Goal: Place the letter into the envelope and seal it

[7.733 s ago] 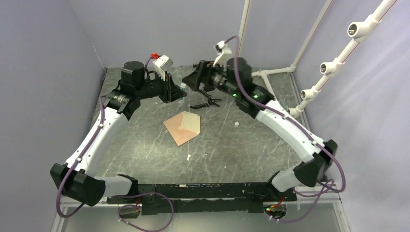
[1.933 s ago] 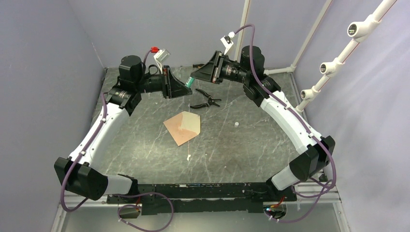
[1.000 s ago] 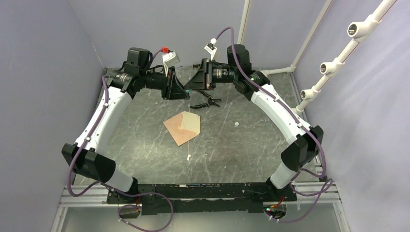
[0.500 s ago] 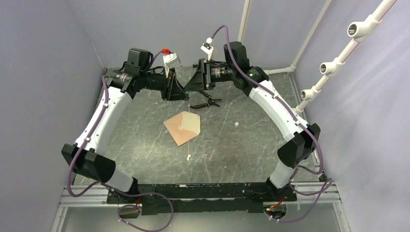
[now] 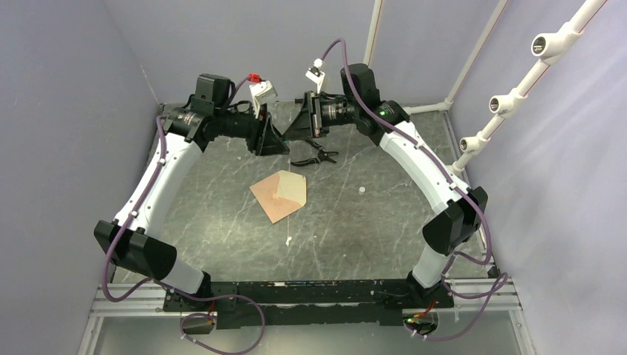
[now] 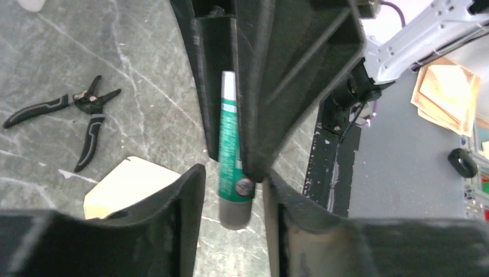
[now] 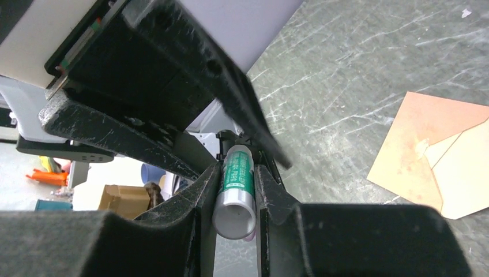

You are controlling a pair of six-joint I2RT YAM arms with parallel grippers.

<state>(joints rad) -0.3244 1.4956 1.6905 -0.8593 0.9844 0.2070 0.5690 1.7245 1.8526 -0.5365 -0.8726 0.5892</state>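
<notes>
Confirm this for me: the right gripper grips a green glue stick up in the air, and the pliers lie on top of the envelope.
Not quite. The pliers lie on the bare table, beyond the envelope and clear of it, as the top view shows. The rest is right: the right gripper grips a green glue stick up in the air.

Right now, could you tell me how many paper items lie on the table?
1: the open envelope in the middle, its pale flap on the right side. Another could hide beneath.
</notes>
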